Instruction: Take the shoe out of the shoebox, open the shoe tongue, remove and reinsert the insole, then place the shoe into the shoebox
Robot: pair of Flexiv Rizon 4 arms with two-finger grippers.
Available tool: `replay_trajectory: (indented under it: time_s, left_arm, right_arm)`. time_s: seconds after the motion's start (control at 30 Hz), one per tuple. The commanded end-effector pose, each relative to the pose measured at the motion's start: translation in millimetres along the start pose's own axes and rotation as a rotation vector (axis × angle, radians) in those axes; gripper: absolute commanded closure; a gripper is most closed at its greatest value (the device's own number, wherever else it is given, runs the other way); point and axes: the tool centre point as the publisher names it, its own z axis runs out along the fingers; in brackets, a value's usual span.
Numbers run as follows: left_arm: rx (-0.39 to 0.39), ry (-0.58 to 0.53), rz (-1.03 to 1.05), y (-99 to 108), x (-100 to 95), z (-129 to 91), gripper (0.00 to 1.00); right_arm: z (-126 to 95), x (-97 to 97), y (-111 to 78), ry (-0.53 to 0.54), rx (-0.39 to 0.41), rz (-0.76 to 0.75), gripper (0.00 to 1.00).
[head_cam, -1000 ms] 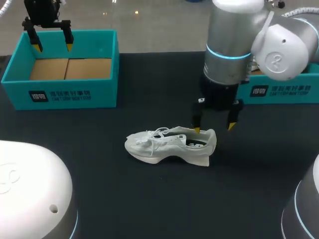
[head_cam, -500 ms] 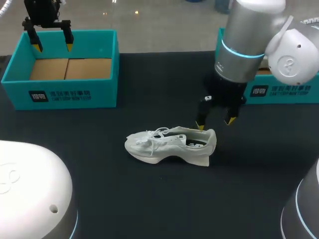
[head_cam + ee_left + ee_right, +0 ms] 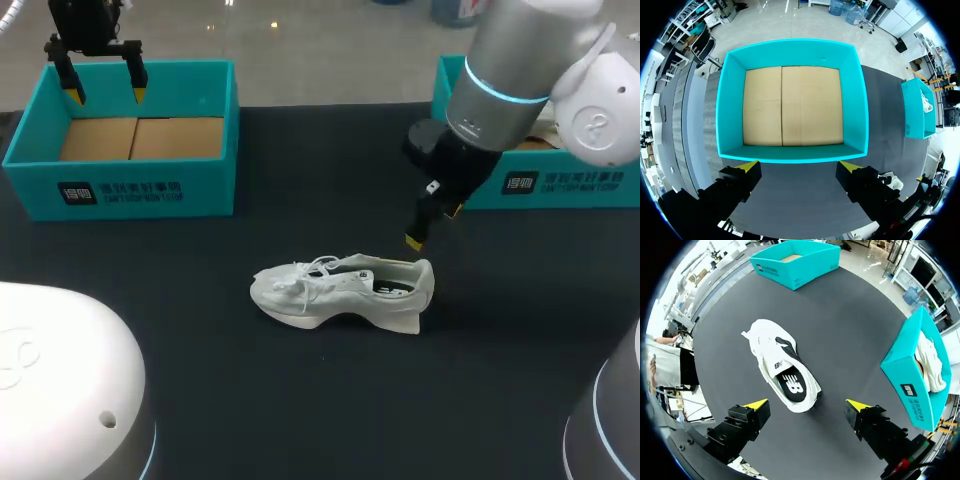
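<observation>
- The white lace-up mesh sneaker (image 3: 345, 290) rests on its sole on the black table (image 3: 300, 400), outside both boxes.
- It is probably light, with a soft upper and a stiffer sole; grip it at the heel collar.
- The right gripper (image 3: 807, 405) hangs above the heel, fingers apart, empty.
- The left gripper (image 3: 106, 95) hangs over the left teal cardboard shoebox (image 3: 130, 190), fingers apart; the box is empty.
- The right teal box (image 3: 560, 185) holds a white item.

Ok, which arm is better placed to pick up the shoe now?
Right. The right gripper is open, close above the heel end of the white shoe. The left gripper hangs open over the empty teal shoebox, well away from the shoe.
</observation>
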Motion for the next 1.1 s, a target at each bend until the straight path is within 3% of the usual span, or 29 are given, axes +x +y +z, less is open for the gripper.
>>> replay_trajectory:
  time_s: [0.03, 0.7, 0.87, 1.03, 1.1]
  left_arm:
    - [0.0, -0.001, -0.001, 0, 0.3, 0, 0.0]
    - [0.0, -0.001, -0.001, 0, 0.3, 0, 0.0]
    - [0.0, -0.001, -0.001, 0, 0.3, 0, 0.0]
    - [0.0, -0.001, -0.001, 0, 0.3, 0, 0.0]
    - [0.0, -0.001, -0.001, 0, 0.3, 0, 0.0]
  right_arm:
    - [2, -0.3, -8.3, 0.005, -0.208, -0.713, 0.0]
    - [2, -0.3, -8.3, 0.005, -0.208, -0.713, 0.0]
    - [28, -3.1, -16.4, 0.199, -0.292, -0.752, 0.0]
    - [54, -18.9, -28.3, 0.225, -0.307, -0.717, 0.0]
    - [55, -24.6, -30.4, 0.224, -0.353, -0.683, 0.0]
